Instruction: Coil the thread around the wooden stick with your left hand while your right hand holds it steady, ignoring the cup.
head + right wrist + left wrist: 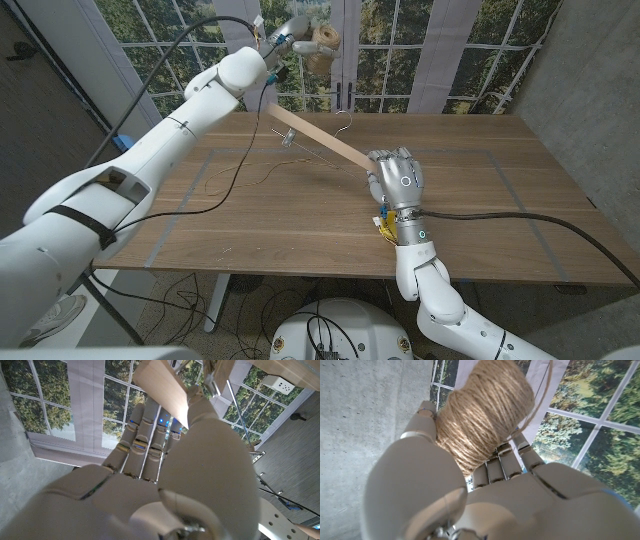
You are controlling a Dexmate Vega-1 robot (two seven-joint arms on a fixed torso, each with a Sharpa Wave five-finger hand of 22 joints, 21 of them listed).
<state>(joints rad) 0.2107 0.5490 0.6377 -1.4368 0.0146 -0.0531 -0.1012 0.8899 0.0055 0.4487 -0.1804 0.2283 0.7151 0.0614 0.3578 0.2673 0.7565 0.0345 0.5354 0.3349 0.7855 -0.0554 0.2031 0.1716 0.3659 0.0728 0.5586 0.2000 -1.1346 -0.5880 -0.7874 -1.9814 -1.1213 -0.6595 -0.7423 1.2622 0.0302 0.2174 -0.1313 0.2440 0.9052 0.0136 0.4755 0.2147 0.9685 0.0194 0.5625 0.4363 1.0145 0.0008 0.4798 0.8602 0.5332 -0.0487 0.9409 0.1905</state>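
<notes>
A flat wooden stick [318,136] slants over the table, its near end gripped by my right hand [397,180] at the table's middle. The right wrist view shows this hand [165,475] with fingers wrapped on the stick [160,387]. My left hand [288,34] is raised high above the stick's far end and holds a spool of tan thread [322,42]. In the left wrist view the spool [485,410] sits between the fingers of that hand [470,490], and a loose strand [547,385] leads off it. Thin thread [240,172] trails on the table under the stick.
A small metal clip [290,138] sits by the stick's far part. Grey tape lines [190,200] mark a rectangle on the wooden table [480,230]. Windows stand behind the far edge. A black cable [540,216] runs right from my right wrist.
</notes>
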